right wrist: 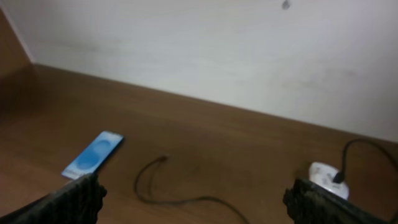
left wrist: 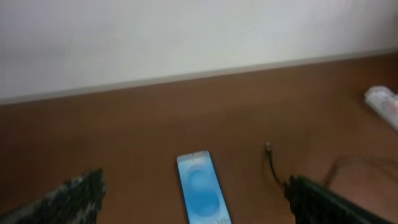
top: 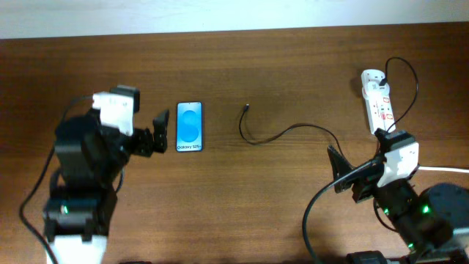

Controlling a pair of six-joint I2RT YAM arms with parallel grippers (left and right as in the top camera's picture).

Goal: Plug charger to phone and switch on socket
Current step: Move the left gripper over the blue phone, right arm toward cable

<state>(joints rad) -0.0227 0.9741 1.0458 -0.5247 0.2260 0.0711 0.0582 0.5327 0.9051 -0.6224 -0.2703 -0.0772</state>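
brown wooden table (top: 293, 66) carries everything; the small rectangular black-edged phone with a bright blue screen (top: 190, 126) lies flat and face up, left of centre, with its dark text at the near end; the left gripper (top: 159, 133) is held high above the table, left of the phone, jaws spread wide and holding nothing; in the left wrist view the phone lies ahead, between its two dark fingers (left wrist: 74, 199); the long thin black charger cable (top: 293, 130) rests on the table to the right of the phone, its small connector tip (top: 247, 108) apart from the phone and not plugged in, the cable curving off to the right; the white elongated power strip with red markings (top: 379, 103) lies at the far right, a black cable looping from its far end; the right gripper (top: 335, 170) is held high above the table, well short of the strip, jaws wide apart and empty.
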